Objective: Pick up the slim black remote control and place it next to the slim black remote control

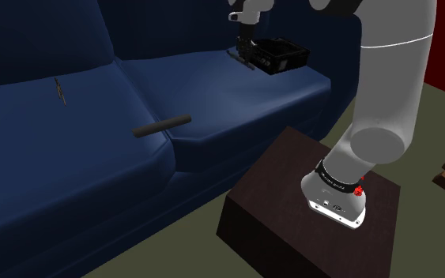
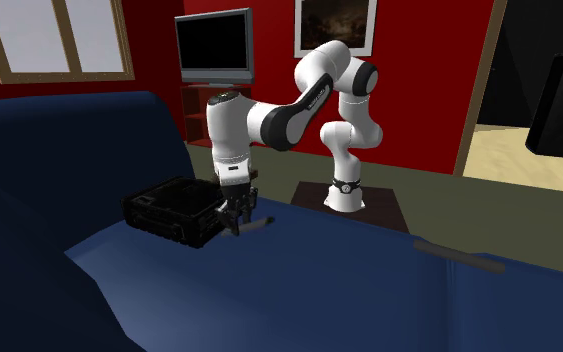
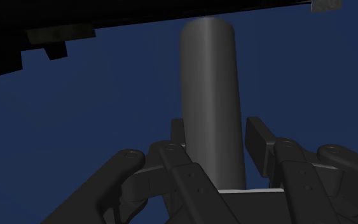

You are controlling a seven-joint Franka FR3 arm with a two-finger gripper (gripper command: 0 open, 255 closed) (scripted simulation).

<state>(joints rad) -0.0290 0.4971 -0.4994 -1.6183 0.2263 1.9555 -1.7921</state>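
gripper (image 1: 245,50) has the clasped remote (image 3: 210,95) pinched on the blue sofa (image 1: 47,150), just beside the black box (image 1: 282,55).
shoulder view, left to right: a thin dark item (image 1: 59,91) lies on the far cushion, too small to tell what. the target remote (image 1: 161,126) lies across the seam between two cushions, well apart from the arm, so the carry goes toward that view's left. next the gripper stands vertical over the clasped remote, likely to clear the box right by it. dark stand (image 1: 307,221) at lower right. wrist view: jaws narrow, fingers (image 3: 257,141) flush on the remote's long sides, across its short width, which fits their span and should stop it swinging. the remote seems to rest on the cushion. no brand, label or writing readable on either remote or the box.
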